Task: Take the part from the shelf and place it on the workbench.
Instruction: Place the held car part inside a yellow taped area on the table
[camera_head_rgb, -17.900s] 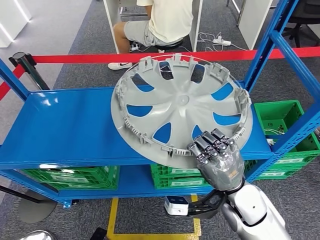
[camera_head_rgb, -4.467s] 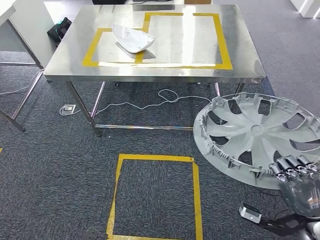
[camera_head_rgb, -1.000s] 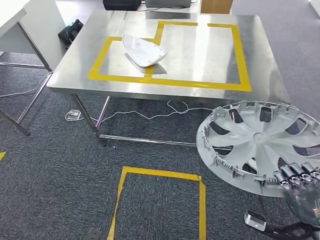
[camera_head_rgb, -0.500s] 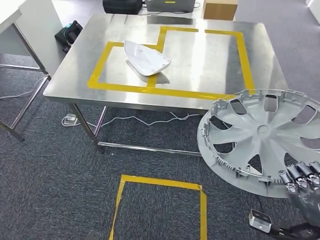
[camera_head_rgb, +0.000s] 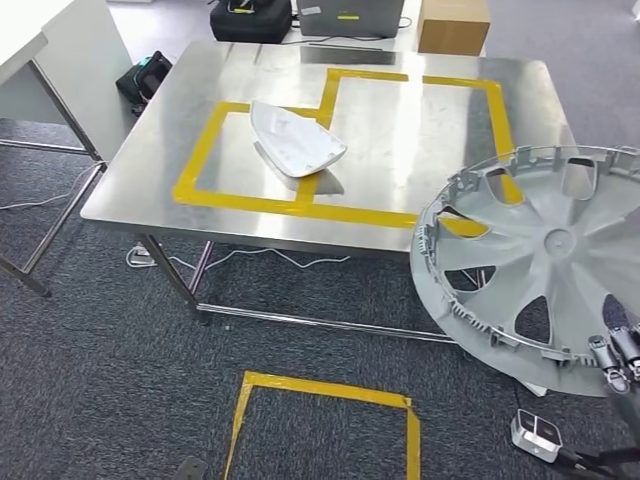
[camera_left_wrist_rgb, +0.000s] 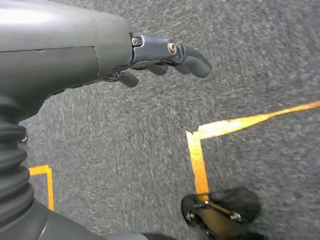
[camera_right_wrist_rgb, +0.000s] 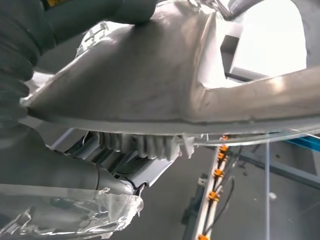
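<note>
Grey carpet with yellow tape squares is seen around a steel workbench, where a white shell-shaped part is already lying inside a taped outline. The big grey wheel cover is gripped at its near rim by the right hand. Compared with a second ago, the bench has been closed in on, so the cover's far edge now overlaps the bench corner. Placing looks close. The left hand is hung over the floor, fingers loosely extended, nothing held.

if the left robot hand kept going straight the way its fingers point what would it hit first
Probably nothing soon: the left robot hand points out over grey carpet, holding nothing, and no object shows ahead of its fingertips. Depth is unclear.
</note>
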